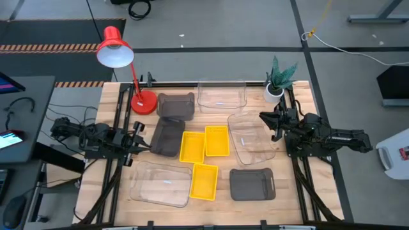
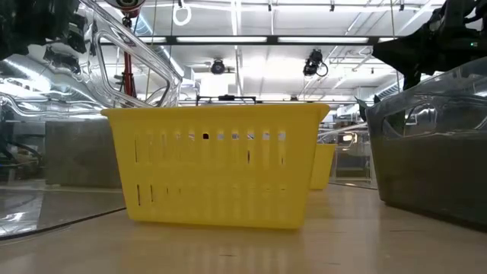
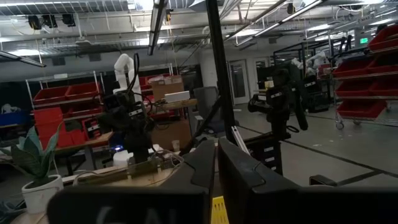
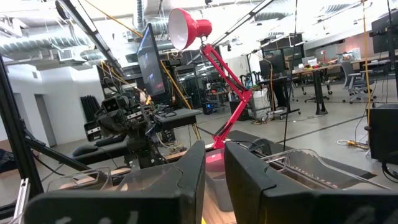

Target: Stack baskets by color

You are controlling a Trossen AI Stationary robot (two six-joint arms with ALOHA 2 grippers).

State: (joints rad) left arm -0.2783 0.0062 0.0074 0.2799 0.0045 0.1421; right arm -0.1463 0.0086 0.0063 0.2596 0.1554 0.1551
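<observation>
Nine baskets stand apart on their bottoms on the wooden table [image 1: 115,191]. Three are yellow [image 1: 192,147] [image 1: 216,140] [image 1: 204,181], three dark grey [image 1: 176,104] [image 1: 167,137] [image 1: 252,184] and three clear [image 1: 222,96] [image 1: 252,136] [image 1: 162,183]. My left gripper [image 1: 138,136] hangs raised at the table's left edge beside a grey basket, its fingers [image 3: 199,180] almost together and holding nothing. My right gripper [image 1: 270,124] hangs raised at the right edge by a clear basket, with a narrow gap between its fingers [image 4: 193,174] and nothing in it.
A red desk lamp [image 1: 121,61] stands at the far left corner and a small potted plant [image 1: 277,80] at the far right. Bare wood shows along the near edge and between the baskets. Black rails [image 1: 300,185] run along both sides.
</observation>
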